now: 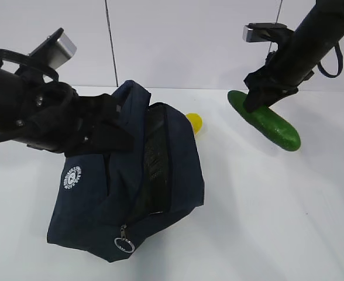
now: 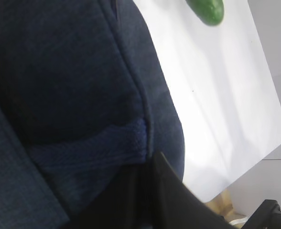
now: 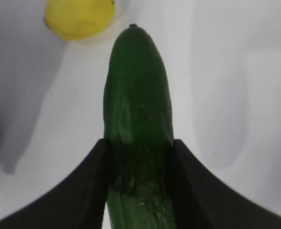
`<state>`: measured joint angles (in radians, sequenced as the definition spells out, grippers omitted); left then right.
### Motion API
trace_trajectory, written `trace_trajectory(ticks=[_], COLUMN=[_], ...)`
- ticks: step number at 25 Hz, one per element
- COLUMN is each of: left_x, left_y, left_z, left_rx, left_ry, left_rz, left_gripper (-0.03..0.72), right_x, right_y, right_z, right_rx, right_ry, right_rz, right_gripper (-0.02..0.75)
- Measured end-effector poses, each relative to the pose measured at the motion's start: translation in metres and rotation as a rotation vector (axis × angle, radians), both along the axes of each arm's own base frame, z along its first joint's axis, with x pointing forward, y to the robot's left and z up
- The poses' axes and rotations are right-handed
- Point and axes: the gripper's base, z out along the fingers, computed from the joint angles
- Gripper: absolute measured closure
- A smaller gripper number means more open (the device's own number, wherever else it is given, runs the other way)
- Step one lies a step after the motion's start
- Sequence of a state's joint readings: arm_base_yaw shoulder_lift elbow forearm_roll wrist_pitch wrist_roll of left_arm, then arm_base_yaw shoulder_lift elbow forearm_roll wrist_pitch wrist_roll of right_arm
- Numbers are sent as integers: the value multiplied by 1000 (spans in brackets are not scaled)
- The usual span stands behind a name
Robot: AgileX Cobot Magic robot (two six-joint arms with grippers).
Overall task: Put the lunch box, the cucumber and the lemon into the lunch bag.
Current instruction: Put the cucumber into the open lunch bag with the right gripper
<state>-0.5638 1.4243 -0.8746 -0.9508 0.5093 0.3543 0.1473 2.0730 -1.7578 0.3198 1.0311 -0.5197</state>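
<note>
The navy lunch bag (image 1: 131,193) sits left of centre with its top gaping, dark mesh lining showing. My left gripper (image 1: 118,126) is shut on the bag's upper edge by the strap; the left wrist view shows the blue strap (image 2: 92,148) running into the shut left gripper (image 2: 147,167). My right gripper (image 1: 257,96) is shut on the dark green cucumber (image 1: 268,122) at the right, fingers on both its sides (image 3: 139,157). I cannot tell whether the cucumber (image 3: 138,90) touches the table. The yellow lemon (image 1: 194,122) (image 3: 78,16) lies behind the bag. The lunch box is out of view.
A white table (image 1: 265,222) carries everything; its right edge and corner (image 2: 279,138) show in the left wrist view, with the cucumber tip (image 2: 208,9) at the top. A pale wall (image 1: 178,41) stands right behind the table.
</note>
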Motion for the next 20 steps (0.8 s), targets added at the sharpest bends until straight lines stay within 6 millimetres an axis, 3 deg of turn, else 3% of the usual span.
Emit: trace_trajectory(ticks=[7, 12, 20], left_x=[0, 4, 8], left_y=[0, -2, -2], left_z=[0, -6, -5], left_rx=[-9, -11, -21], left_ry=[5, 22, 6], left_rz=[5, 29, 67], left_gripper=[678, 678, 678], right_x=[-15, -16, -19], right_y=[24, 40, 43], right_z=[9, 23, 37], right_rx=[313, 550, 627], right_ry=[229, 276, 275], right_rz=[-72, -95, -109], right_gripper=[435, 435, 435])
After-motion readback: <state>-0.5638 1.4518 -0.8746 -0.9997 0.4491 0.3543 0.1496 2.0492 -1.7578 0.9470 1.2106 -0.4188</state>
